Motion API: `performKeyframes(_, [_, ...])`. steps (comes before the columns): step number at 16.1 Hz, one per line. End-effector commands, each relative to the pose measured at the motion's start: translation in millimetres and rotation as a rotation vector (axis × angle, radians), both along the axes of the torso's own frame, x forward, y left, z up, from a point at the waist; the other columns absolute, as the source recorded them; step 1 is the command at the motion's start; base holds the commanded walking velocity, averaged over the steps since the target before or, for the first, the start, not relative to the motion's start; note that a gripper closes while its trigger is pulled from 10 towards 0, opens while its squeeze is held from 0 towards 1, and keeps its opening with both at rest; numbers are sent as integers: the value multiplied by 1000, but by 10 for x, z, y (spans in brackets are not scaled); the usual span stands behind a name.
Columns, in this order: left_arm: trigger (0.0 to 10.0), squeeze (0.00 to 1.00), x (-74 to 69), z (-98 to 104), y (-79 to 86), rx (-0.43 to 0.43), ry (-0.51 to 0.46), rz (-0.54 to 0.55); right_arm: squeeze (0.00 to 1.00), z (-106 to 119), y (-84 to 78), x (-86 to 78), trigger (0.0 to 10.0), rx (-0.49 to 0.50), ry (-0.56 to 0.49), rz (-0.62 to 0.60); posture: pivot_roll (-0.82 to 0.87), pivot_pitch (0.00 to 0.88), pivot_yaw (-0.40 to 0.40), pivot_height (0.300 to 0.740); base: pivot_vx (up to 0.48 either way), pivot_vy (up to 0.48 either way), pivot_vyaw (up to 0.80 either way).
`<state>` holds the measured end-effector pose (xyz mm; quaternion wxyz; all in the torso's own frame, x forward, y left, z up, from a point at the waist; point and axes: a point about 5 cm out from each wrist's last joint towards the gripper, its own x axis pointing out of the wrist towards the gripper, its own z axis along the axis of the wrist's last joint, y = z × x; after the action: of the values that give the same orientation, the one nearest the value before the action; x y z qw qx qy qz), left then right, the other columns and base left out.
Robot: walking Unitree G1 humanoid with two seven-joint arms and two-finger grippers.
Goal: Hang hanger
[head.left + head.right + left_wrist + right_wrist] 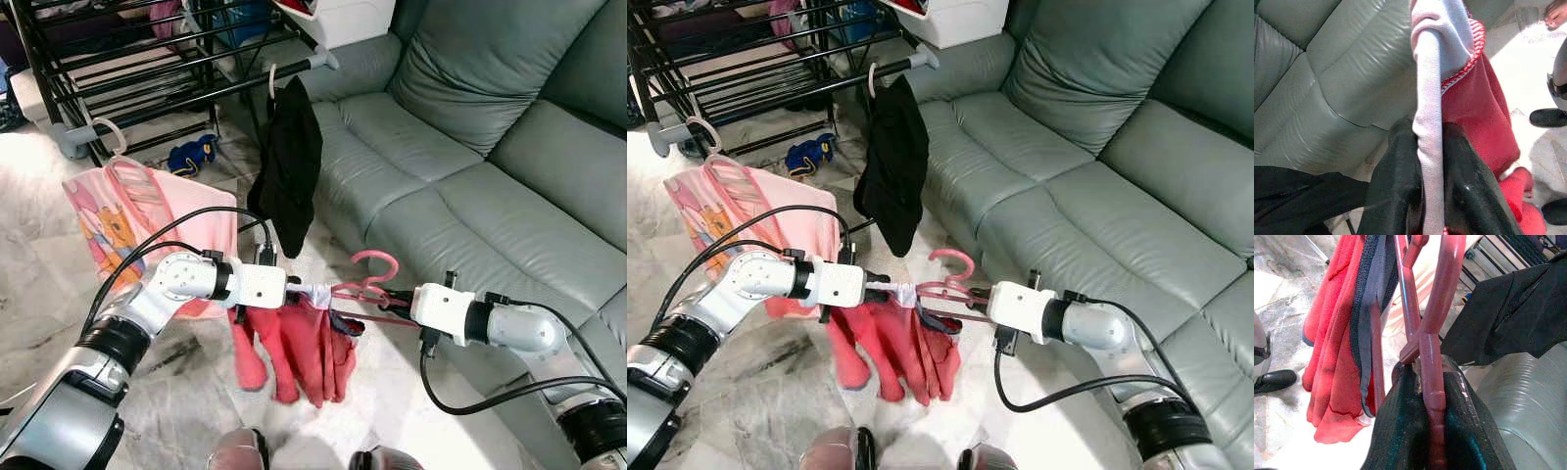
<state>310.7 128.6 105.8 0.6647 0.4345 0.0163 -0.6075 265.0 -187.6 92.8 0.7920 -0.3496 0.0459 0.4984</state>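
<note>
Left eye view: the pink hanger [370, 284] with its red garment [299, 348] spans level between both arms, right gripper [397, 299] pinching the plastic, left gripper [302, 291] clamped on the pale collar. The drying rack [147, 69] lies ahead and left, nearer the left arm.

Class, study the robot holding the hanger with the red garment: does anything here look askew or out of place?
Yes. The pink hanger lies nearly flat between the left gripper and right gripper, so the red garment bunches toward the left end instead of hanging evenly.
</note>
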Motion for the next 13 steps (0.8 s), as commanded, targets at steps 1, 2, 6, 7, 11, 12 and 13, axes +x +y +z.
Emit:
performKeyframes(1, [0, 0, 8, 33, -14, 11, -9, -33, 0, 58, 26, 41, 10000, 11, -34, 11, -15, 57, 34, 740, 0, 0, 0])
performKeyframes(2, [0, 0, 4, 33, -17, 13, -8, -40, 0, 57, 30, 41, 10000, 10, -34, 13, -15, 57, 34, 740, 0, 0, 0])
performKeyframes(6, [0, 0, 1, 16, -3, 16, 22, -35, 0, 50, 42, 38, 10000, 7, -35, 19, -14, 56, 32, 740, 0, 0, 0])
performKeyframes(7, [0, 0, 2, 15, 0, 15, 25, -33, 0, 49, 43, 39, 10000, 6, -36, 20, -14, 56, 32, 740, 0, 0, 0])
performKeyframes(11, [0, 0, 8, -7, 12, 4, 43, -9, 0, 51, 47, 53, 10000, 4, -25, 21, -14, 55, 32, 740, 0, 0, 0])
performKeyframes(12, [0, 0, 20, -17, 25, 2, 42, 9, 1000, 56, 38, 43, 10000, 21, 35, 27, -14, 55, 32, 740, 0, 0, 0])
performKeyframes(13, [0, 0, 23, -22, 30, -2, 41, 17, 1000, 69, 28, 18, 10000, 23, 78, 46, -17, 47, 30, 740, 0, 0, 0])
